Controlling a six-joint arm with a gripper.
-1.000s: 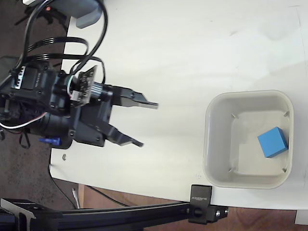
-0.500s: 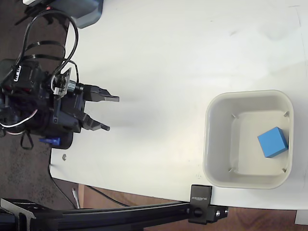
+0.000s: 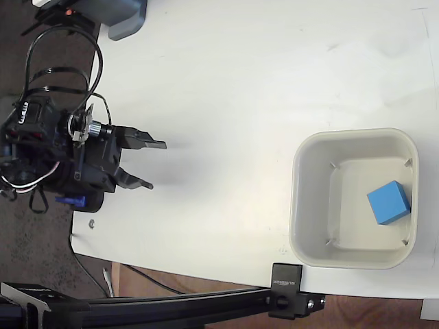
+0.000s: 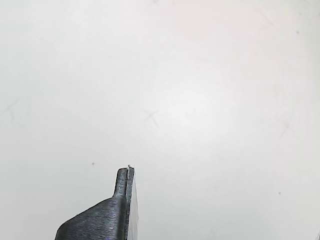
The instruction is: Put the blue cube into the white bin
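The blue cube [image 3: 389,203] lies inside the white bin [image 3: 310,147], toward the bin's right wall, in the fixed view. My gripper [image 3: 156,165] is far off at the table's left edge, open, with nothing between its fingers. Neither cube nor bin appears in the wrist view, which shows only bare white table and one dark fingertip [image 4: 124,185] at the bottom.
A black clamp [image 3: 287,281] on a rail sits at the table's near edge just below the bin. A grey-blue box [image 3: 123,17] stands at the top left corner. Black cables [image 3: 62,72] loop above the arm.
The arm has pulled back to the left, away from the bin, with the gripper staying open. The cube has not moved inside the bin.
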